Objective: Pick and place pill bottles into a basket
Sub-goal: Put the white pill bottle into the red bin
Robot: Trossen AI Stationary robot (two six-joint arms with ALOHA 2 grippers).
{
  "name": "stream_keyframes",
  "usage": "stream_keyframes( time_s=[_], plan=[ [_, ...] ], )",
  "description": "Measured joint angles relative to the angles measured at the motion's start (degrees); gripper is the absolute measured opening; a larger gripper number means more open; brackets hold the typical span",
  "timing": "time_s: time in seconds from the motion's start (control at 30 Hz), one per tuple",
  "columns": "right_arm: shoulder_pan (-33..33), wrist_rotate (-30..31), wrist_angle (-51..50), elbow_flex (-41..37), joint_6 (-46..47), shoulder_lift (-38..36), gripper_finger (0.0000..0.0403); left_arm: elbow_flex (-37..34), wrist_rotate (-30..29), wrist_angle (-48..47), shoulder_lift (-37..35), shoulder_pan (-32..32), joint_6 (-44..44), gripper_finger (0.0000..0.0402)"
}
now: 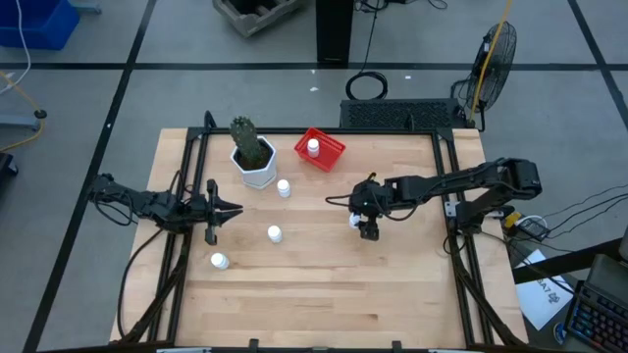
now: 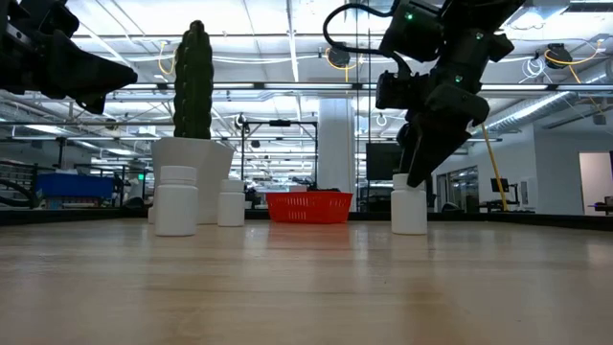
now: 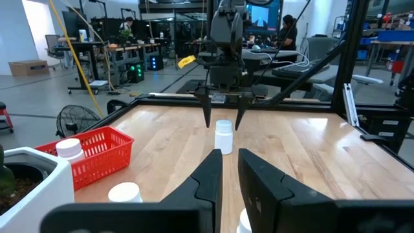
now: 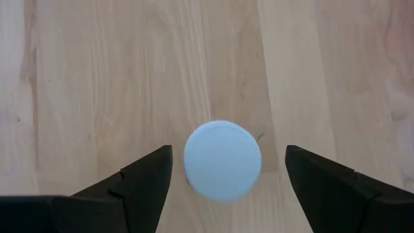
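A white pill bottle stands upright on the wooden table near its middle. My right gripper points down over it, open, one finger on each side of the cap, touching nothing. It shows the same way in the left wrist view and the low view. The red basket stands at the far side with one bottle inside. Three more bottles stand on the table's left half. My left gripper waits at the left, empty, its fingers a narrow gap apart.
A white hexagonal pot with a cactus stands left of the basket, close to one bottle. Black frame rails run along the table's left and right sides. Bare wood lies along the near half of the table.
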Motion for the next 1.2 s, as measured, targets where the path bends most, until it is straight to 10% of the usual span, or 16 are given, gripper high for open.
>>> stream_keyframes(
  time_s=[0.6,1.2],
  plan=[
    [0.00,0.02,0.33,-0.15,-1.01,0.00,0.0151,0.00,0.01,0.00,0.02,0.02,0.01,0.0056],
    [-5.10,5.95,14.63,-0.15,-11.06,-1.28,0.0149,0.00,0.00,0.02,0.02,0.01,-0.02,0.0056]
  ],
)
